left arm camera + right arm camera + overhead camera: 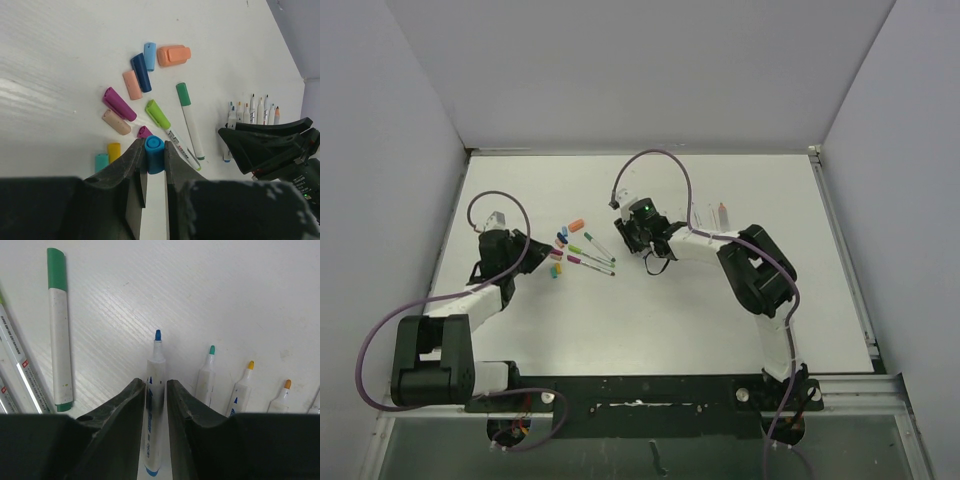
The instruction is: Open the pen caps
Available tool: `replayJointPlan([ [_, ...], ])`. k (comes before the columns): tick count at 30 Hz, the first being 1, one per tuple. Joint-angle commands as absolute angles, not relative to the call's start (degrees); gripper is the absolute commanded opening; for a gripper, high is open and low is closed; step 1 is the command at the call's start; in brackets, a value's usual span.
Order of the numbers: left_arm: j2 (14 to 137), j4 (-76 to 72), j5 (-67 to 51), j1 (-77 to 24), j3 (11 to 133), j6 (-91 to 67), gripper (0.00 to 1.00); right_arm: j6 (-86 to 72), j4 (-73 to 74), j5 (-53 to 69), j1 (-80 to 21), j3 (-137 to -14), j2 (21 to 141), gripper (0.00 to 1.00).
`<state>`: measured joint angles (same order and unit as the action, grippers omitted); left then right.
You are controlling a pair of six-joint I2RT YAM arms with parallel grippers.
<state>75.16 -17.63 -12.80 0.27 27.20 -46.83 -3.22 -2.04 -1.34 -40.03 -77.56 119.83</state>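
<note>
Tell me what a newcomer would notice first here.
A scatter of loose plastic pen caps, orange, blue, purple, yellow and teal, lies on the white table ahead of the left end effector, which grips a blue plastic cap. The right end effector is open around a white pen barrel with a blue tip, beside a row of uncapped pens.

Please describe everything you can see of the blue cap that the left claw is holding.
The short bright blue plastic cap is a smooth cylinder with a round rim at its far end. It is pinched between the two dark fingers of the left claw, one on each side, its far end about level with their tips. A small magenta cap lies close by on the white table; whether they touch is unclear.
</note>
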Motion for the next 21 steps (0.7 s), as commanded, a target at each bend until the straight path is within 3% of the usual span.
replayJointPlan([
  [1,74.2,-18.9,-13.2,1.2,26.4,-45.5,0.0,-2.6,-3.4,-1.7,-39.4,-79.7,119.6,0.28],
  [8,74.7,-19.8,-13.2,2.3,23.9,-45.4,0.0,-2.0,-4.0,-1.4,-39.4,-79.2,117.3,0.44],
  [15,77.5,-21.6,-13.5,3.3,22.8,-45.2,0.0,-1.3,-4.7,0.2,-40.4,-79.3,115.7,0.46],
  [21,80.1,-23.5,-14.3,3.7,22.5,-45.2,0.11,-0.6,-3.8,1.1,-42.1,-82.0,116.9,0.47],
])
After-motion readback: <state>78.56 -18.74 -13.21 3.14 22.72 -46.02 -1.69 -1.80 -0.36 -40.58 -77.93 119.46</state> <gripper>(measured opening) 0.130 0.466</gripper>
